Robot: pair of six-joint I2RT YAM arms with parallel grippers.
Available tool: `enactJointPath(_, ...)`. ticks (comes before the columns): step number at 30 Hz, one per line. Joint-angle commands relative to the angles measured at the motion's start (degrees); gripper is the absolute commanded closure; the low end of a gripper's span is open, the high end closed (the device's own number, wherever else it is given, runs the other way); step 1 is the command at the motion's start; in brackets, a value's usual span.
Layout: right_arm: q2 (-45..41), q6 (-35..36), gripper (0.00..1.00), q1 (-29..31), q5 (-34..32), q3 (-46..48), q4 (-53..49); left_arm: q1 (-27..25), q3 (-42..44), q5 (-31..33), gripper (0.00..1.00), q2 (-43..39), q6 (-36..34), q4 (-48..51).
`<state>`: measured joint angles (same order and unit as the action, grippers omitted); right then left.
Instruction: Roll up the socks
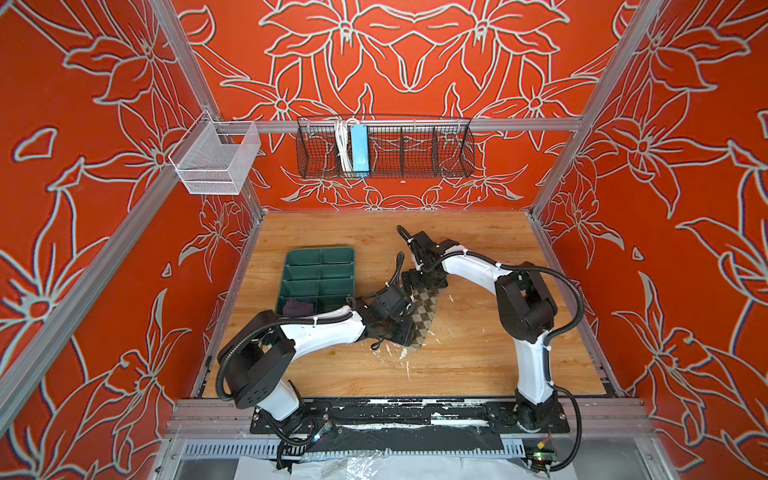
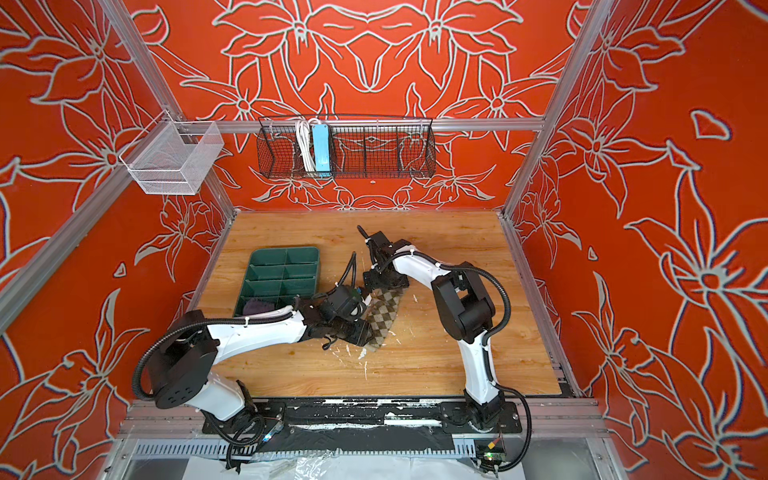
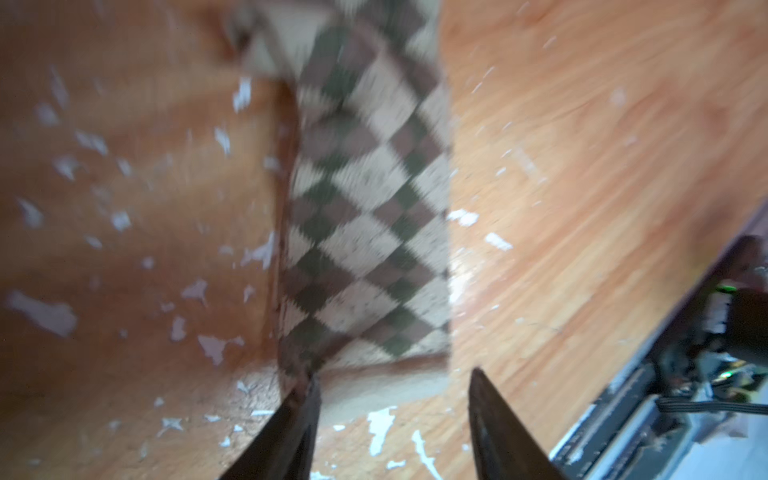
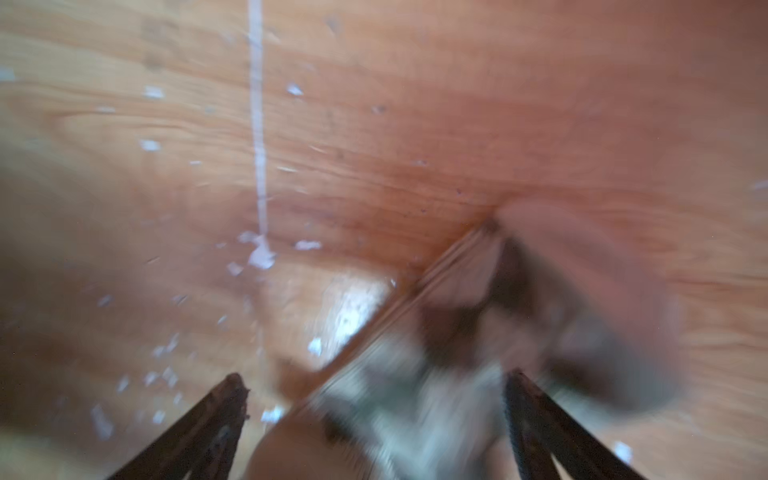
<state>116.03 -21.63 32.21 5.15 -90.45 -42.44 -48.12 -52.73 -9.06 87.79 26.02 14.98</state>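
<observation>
Top views first: both show one argyle sock (image 1: 424,312) lying flat on the wooden table (image 1: 478,365), running from the right gripper (image 1: 422,286) at its far end toward the left gripper (image 1: 401,332) at its near end. Each gripper's fingertips are hidden under its own black wrist housing, so neither view shows how wide they stand. One green divided tray (image 1: 318,276) sits just left of the sock, and a single purple sock (image 1: 297,307) lies bunched in its near left compartment, partly covered by the left arm (its colours beyond purple cannot be made out). In a top view the same layout repeats, with the argyle sock (image 2: 384,318) between the left gripper (image 2: 359,332) and the right gripper (image 2: 384,284), the tray (image 2: 284,270) beside them and the purple sock (image 2: 257,306) in it. Left wrist view, somewhat blurred: the argyle sock (image 3: 370,199) stretches away from the left gripper (image 3: 392,390), whose two dark fingers stand clearly apart; one fingertip (image 3: 309,386) touches the sock's corner edge, and nothing is pinched between them. White flecks are scattered over the table (image 3: 582,166). Right wrist view, heavily blurred: the right gripper (image 4: 374,392) is spread wide with its two fingers on either side of a rumpled end of the argyle sock (image 4: 457,353); whether they touch the cloth is impossible to tell.
</observation>
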Motion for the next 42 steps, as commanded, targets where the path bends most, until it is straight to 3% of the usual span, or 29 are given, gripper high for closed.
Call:
enactJointPath(1,-7.12,3.13,0.02,-0.54,-2.1,-3.49,-2.84,-0.1,-3.56,3.11,0.4,-5.61,-2.9,1.84)
enactJointPath(5,-9.99,1.91,0.02,-1.05,-4.86,-2.55,-4.4,1.1,-2.64,7.39,0.37,-13.31,-3.77,3.8)
enactJointPath(11,-10.86,-3.36,0.02,-1.09,-1.98,4.32,0.46,6.05,1.52,9.0,0.3,-22.41,-3.11,4.6)
enactJointPath(20,-4.56,-7.55,0.02,-1.62,1.72,8.01,6.87,10.38,1.68,7.18,0.19,-24.87,-6.72,7.72)
enactJointPath(32,6.15,-4.99,0.02,-1.61,11.83,3.62,13.62,11.73,-2.81,8.44,0.16,-25.58,-11.14,11.47)
enactJointPath(37,11.13,-2.53,0.02,-1.1,17.05,-3.95,12.43,11.73,-1.88,3.66,0.12,-28.05,-15.87,9.97)
enactJointPath(42,9.61,2.12,0.02,-1.3,15.94,-9.73,7.42,11.73,0.4,-4.49,0.11,-30.26,-28.66,9.62)
